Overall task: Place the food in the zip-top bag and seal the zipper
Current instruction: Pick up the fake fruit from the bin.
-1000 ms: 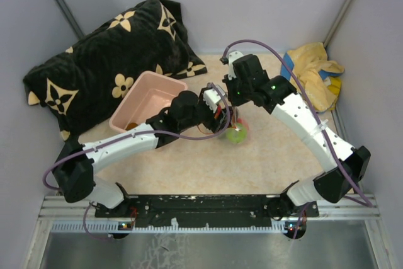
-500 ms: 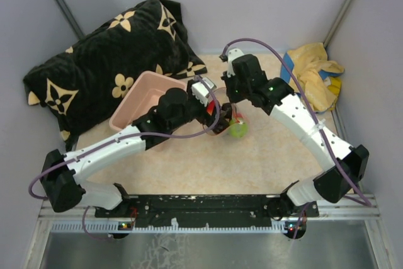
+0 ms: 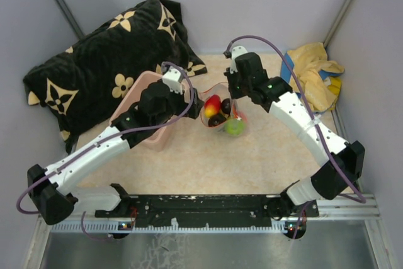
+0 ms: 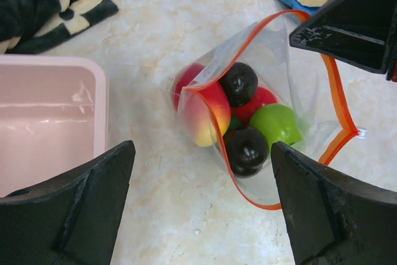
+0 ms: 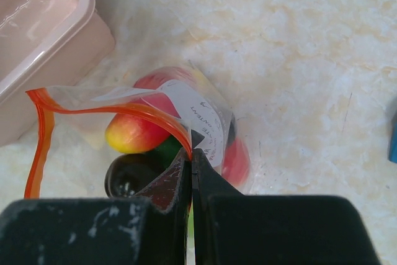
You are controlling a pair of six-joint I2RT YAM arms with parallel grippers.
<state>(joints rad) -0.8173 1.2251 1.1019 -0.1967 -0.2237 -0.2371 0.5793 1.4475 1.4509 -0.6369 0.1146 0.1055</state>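
Note:
The zip-top bag [image 3: 224, 118] stands open on the table, and the left wrist view [image 4: 282, 60] shows it from above. The food [image 4: 239, 116] lies inside: a red-yellow fruit, two dark brown pieces, a red one and a green one. The zipper [image 4: 338, 107] is an orange-red strip, gaping open. My right gripper [image 5: 191, 148] is shut on the zipper strip [image 5: 118, 108] at the bag's rim and holds it up [image 3: 232, 104]. My left gripper [image 4: 201, 215] is open and empty, just left of the bag, near the tub's corner [image 3: 187, 96].
A pink tub [image 3: 140, 100] stands left of the bag, partly under my left arm. A black flowered cushion [image 3: 107, 48] lies at the back left. A yellow and blue cloth [image 3: 315, 74] lies at the back right. Walls close in on both sides.
My left gripper has drawn back to the left and up, off the bag toward the tub. The bag's mouth and the food now show. The right gripper keeps its hold.

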